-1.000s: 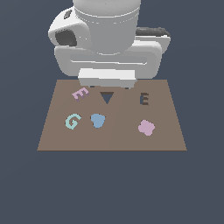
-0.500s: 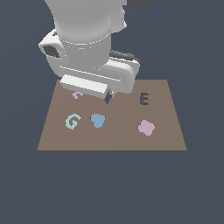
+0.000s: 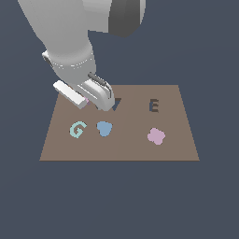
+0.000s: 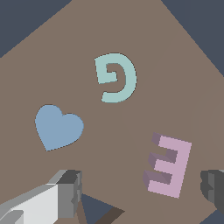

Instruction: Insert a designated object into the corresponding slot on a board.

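Note:
The brown board (image 3: 126, 147) lies flat. In the exterior view the arm covers its far left part, and only a sliver of the pink E block (image 3: 85, 99) shows beside my gripper (image 3: 94, 100). In the wrist view the E block (image 4: 168, 165) rests on the board (image 4: 144, 43) between my spread fingers, nearer the dark fingertip (image 4: 213, 186) than the grey one (image 4: 70, 192). The gripper (image 4: 142, 190) is open and holds nothing. The dark E-shaped slot (image 3: 154, 106) sits apart, toward the exterior view's right.
A teal G (image 3: 78, 129) (image 4: 116, 78), a blue heart (image 3: 104, 128) (image 4: 57, 127) and a pink clover piece (image 3: 156, 136) lie on the board. A dark triangle cutout (image 3: 115, 103) (image 4: 94, 210) is right next to my gripper.
The arm has swung toward the exterior view's left and come down over the pink E, which it now mostly hides. The pieces on the board have not moved.

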`<control>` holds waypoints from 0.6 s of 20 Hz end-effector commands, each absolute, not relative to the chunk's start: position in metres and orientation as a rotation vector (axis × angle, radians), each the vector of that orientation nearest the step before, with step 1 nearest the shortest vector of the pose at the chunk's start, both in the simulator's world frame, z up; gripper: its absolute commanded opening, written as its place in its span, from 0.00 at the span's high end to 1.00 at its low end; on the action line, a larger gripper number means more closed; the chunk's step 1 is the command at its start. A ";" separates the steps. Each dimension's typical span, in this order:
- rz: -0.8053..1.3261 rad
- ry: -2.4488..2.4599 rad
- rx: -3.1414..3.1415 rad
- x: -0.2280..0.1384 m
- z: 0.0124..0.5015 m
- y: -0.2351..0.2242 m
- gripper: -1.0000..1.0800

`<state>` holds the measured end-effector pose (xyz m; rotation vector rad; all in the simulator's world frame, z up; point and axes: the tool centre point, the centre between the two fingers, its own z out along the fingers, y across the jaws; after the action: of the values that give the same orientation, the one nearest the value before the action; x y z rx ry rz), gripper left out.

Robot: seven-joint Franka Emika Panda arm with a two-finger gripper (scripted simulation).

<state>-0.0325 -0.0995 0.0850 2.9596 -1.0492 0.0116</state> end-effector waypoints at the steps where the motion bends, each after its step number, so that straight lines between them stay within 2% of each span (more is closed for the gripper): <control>1: 0.009 -1.163 2.916 -0.041 0.074 -0.109 0.04; 12: 0.000 -1.406 2.808 -0.063 0.050 -0.125 0.04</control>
<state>-0.0621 -0.1242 0.0509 2.8158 -1.3896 -0.0005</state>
